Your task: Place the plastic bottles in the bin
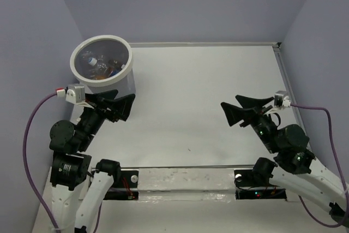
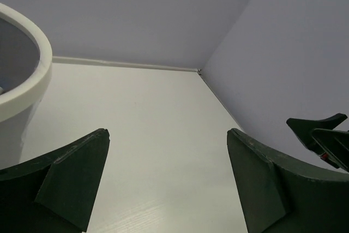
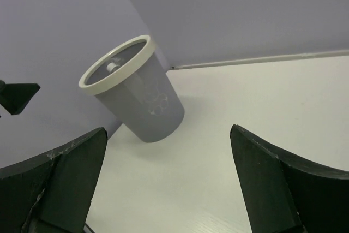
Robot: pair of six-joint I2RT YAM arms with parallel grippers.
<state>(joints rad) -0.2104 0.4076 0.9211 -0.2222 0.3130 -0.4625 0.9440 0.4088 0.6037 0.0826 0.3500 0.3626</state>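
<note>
The plastic bottles [image 1: 100,65] are lying inside the bin [image 1: 124,83] at ten o'clock on the counter [image 1: 207,96]. The left pincer [image 2: 168,135], at the bin's five o'clock, is gaping wide, empty; the right pincer [image 3: 168,130] likewise. Task is appearing complete: any retreat should be avoiding the rim. Shadow is hiding the bottle count.

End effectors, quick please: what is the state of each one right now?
Left end effector: open, holding nothing.
Right end effector: open, holding nothing.
</note>
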